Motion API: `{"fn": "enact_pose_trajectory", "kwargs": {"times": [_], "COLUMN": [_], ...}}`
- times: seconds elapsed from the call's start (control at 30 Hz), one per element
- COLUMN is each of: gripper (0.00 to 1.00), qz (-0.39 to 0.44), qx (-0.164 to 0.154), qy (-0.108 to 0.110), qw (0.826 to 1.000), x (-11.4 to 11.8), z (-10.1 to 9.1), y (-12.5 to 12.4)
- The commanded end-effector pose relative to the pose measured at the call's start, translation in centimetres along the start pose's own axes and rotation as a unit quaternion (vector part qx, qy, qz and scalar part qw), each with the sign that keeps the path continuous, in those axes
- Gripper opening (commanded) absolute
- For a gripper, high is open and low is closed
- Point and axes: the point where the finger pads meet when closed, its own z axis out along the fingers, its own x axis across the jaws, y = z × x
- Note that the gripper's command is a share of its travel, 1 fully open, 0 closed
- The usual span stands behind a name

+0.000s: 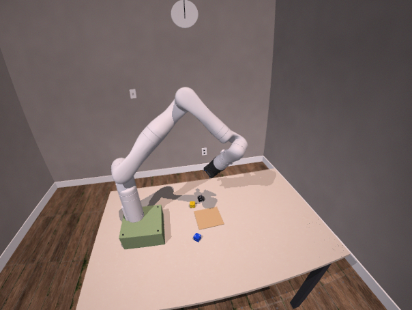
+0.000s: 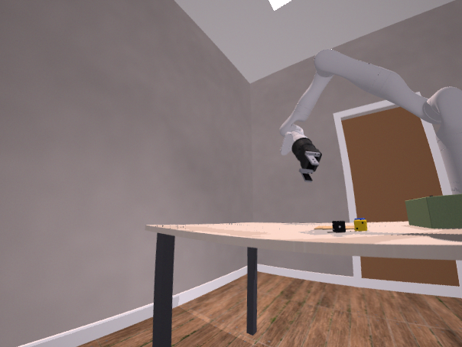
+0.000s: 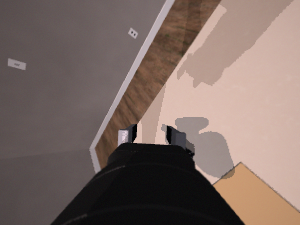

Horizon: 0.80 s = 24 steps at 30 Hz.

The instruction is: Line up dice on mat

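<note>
A tan square mat (image 1: pixel 209 218) lies flat on the table to the right of the green base. A yellow die (image 1: pixel 192 204) and a black die (image 1: pixel 201 198) sit on the table just beyond the mat's far edge. A blue die (image 1: pixel 197 237) sits on the table near the mat's front left corner. The black die (image 2: pixel 338 226) and the yellow die (image 2: pixel 360 225) also show in the exterior view. My gripper (image 2: pixel 310 166) is open and empty, high above the table beyond the black die. In the wrist view my fingers frame bare table, with a mat corner (image 3: pixel 260 196) at the lower right.
The green base block (image 1: pixel 142 227) stands at the table's left. The table's far edge and the wall lie close behind the gripper. The wooden floor (image 3: pixel 150 74) shows past the table edge in the wrist view.
</note>
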Motion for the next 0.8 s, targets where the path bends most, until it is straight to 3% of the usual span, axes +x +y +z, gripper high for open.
{"fn": "enact_pose_trajectory", "kwargs": {"times": [0.0, 0.1, 0.2, 0.4, 0.47, 0.63, 0.77], "gripper": [1.00, 1.00, 1.00, 1.00, 1.00, 1.00, 1.00], "qz": [0.056, 0.151, 0.251, 0.432, 0.432, 0.540, 0.593], "qx": [0.010, 0.030, 0.057, 0.123, 0.123, 0.170, 0.194], "qy": [0.034, 0.090, 0.144, 0.230, 0.230, 0.270, 0.285], "qw": [0.998, 0.984, 0.956, 0.863, 0.863, 0.779, 0.728], "x": [1.4, 4.4, 7.2, 10.5, 10.5, 11.1, 10.8], "z": [-0.7, -1.9, -3.6, -7.1, -7.1, -8.9, -9.5], "y": [1.8, 4.9, 8.8, 17.9, 17.9, 24.6, 28.3]}}
